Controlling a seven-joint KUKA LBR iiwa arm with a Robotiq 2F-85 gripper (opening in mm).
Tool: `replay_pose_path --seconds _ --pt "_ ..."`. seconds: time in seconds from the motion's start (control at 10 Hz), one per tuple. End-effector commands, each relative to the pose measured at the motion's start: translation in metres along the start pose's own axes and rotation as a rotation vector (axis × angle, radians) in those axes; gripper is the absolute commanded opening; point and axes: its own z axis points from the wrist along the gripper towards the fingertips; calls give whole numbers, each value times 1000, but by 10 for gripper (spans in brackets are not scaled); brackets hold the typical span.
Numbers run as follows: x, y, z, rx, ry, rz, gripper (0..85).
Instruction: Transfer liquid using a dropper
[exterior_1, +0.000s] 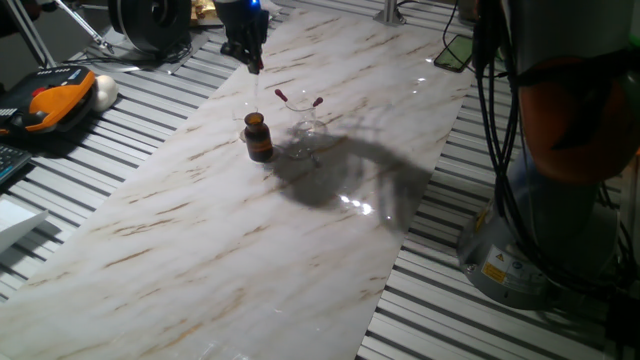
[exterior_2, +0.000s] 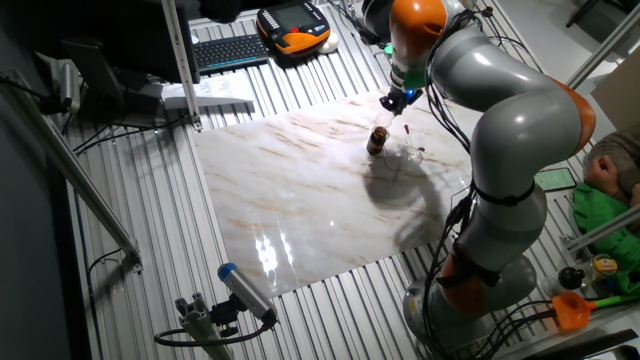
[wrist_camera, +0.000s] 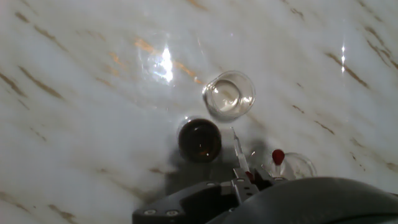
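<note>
Jaws: the gripper (wrist_camera: 247, 176) was clenched on the dropper (wrist_camera: 237, 151), tip held downward.
Below jaws: a brown bottle (wrist_camera: 199, 139), mouth open.
Beyond: an empty glass (wrist_camera: 229, 94), seen best in hand view.
Beside: spare droppers (exterior_1: 298, 100) in a beaker.

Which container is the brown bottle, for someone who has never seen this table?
On the marble slab, look below the gripper holding a dropper. The brown bottle stands there, beside a clear glass with red-bulbed droppers. It is the only dark amber container; its neighbours are transparent.
</note>
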Motion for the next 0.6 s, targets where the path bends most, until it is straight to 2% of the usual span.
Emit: replay_pose_path --seconds 0.0,0.3,0.5 --pt "-5 0 4 0 -8 -3 0" --pt "-20 1 25 -5 -36 -9 0" --pt "-26 2 37 -11 -44 -14 0"
